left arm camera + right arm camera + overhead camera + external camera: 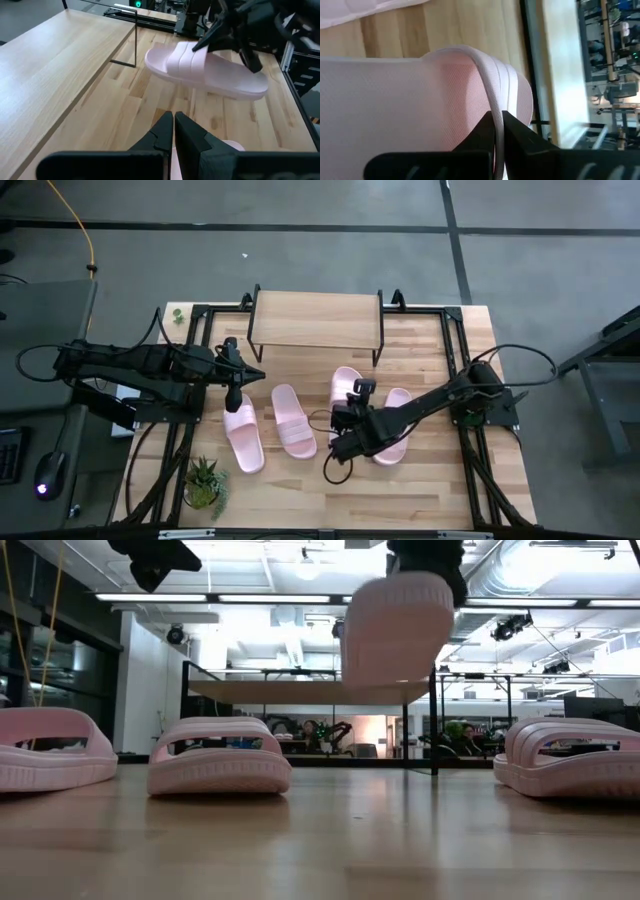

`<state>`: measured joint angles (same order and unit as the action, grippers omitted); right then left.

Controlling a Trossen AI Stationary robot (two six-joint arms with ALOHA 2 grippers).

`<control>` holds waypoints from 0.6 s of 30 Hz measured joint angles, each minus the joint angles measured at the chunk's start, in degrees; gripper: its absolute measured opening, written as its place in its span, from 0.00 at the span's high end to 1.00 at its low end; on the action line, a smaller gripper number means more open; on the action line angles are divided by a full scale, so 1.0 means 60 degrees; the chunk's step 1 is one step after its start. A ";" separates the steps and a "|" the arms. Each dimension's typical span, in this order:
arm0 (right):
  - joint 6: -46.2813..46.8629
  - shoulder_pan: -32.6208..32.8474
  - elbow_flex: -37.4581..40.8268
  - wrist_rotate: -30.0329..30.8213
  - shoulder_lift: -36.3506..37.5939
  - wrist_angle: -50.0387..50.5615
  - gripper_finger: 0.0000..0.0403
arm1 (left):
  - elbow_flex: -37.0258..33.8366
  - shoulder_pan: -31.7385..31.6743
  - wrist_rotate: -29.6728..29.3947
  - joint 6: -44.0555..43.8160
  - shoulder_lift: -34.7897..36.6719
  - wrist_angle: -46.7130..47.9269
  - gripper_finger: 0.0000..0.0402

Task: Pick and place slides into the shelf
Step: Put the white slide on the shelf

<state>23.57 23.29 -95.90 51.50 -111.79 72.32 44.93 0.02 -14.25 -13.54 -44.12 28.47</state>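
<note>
Near the shelf, the left end effector hangs with fingers together over the leftmost slide. Four slides show from above: a second and fourth lie on the desk. The low and left wrist views show the third slide lifted clear, the right end effector clamped on its strap.

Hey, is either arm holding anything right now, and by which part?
Yes. The right tool pinches one pink slide by the edge of its ribbed strap, lifted off the table. The left tool is shut and holds nothing.
</note>
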 joint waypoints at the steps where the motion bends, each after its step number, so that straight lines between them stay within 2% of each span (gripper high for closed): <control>1: -0.0004 0.0000 -0.0146 0.0067 0.0000 0.0137 1.00 | 0.0000 -0.0002 -0.0002 0.0000 0.0000 0.0000 0.98; 18: -0.0680 -0.0104 -0.2267 0.0151 0.0004 0.1701 1.00 | 0.0000 -0.0001 0.0001 -0.0004 0.0000 -0.0003 0.98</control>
<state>19.49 22.66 -109.50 52.41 -111.77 82.53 44.93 0.01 -14.24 -13.56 -44.12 28.45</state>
